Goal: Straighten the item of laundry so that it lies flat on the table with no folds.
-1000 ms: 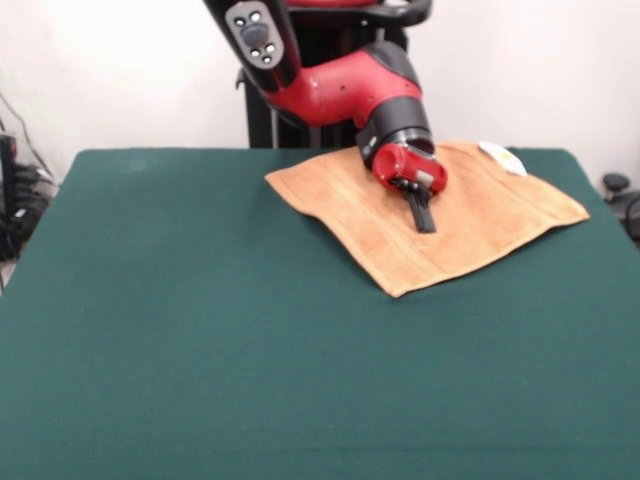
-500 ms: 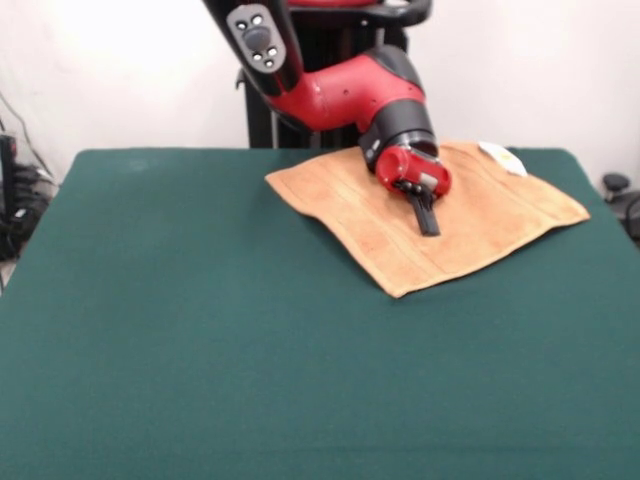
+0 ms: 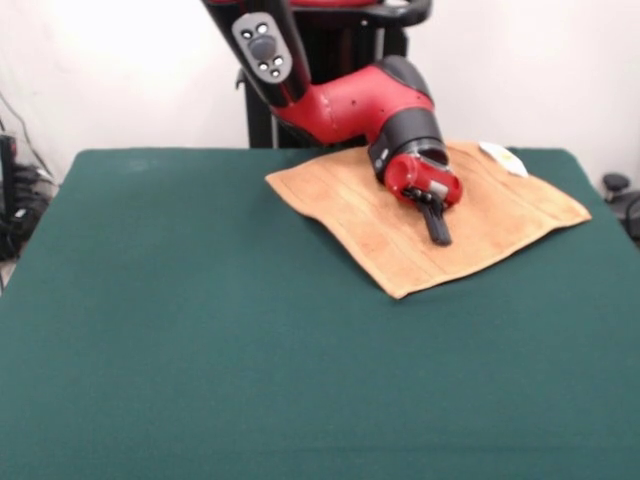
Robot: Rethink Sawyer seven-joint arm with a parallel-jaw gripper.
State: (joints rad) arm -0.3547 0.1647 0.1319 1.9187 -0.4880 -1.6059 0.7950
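The orange-tan towel (image 3: 360,215) lies spread out on the far right part of the green table (image 3: 200,330), turned like a diamond, with woven border bands showing. A small white tag (image 3: 501,157) sticks out at its far right edge. My red and black arm comes down from the top. My gripper (image 3: 439,231) points mostly towards the camera and slightly down over the middle of the towel, its black fingers together and close to the cloth. I cannot tell whether the tips touch the towel. No cloth is visibly pinched.
The robot's black pedestal (image 3: 300,100) stands behind the table's far edge. Dark equipment shows at the left edge (image 3: 15,200) and the right edge (image 3: 620,195) beside the table.
My gripper has moved a little to the right and towards the camera over the towel. The towel has not visibly moved.
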